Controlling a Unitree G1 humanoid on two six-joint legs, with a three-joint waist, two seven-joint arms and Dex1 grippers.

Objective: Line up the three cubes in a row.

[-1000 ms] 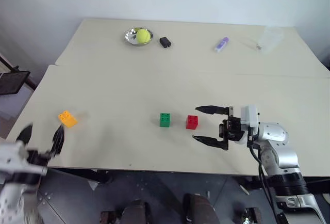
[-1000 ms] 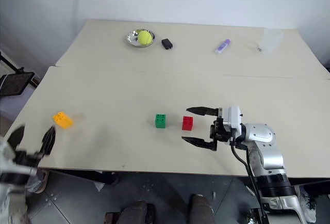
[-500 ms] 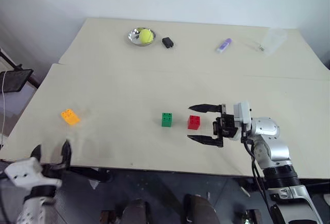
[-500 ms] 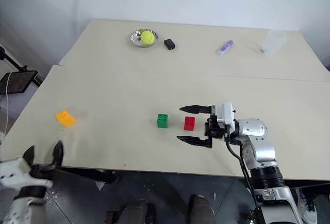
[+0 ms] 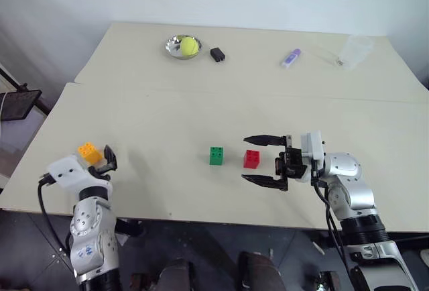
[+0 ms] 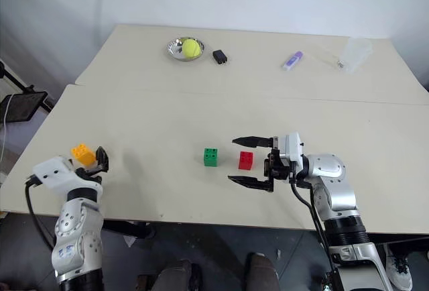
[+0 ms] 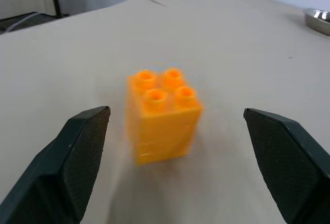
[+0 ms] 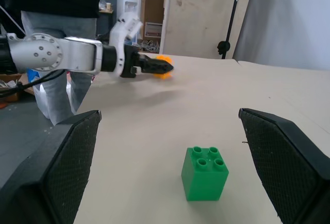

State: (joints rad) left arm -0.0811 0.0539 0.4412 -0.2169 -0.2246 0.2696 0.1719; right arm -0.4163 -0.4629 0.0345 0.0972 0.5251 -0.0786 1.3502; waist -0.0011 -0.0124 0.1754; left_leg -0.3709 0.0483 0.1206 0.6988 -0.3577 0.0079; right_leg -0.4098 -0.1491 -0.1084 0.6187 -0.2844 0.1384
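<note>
Orange-yellow cube sits near the table's left edge, well apart from the other two — the green cube and the red cube stand side by side near the table's middle, already forming the start of a row. The left gripper is level with the orange-yellow cube and points straight at it; in the left wrist view the cube stands upright, studs up, between the two fingers with clear table on either side, so the jaws are apart and touch nothing. The right gripper hovers just beside the red cube, jaws spread wide and holding nothing, pointing across toward the left. Plainly the left arm is the nearer one for the stray cube — closing on it and carrying it rightward toward the green cube looks like the move that matters.
</note>
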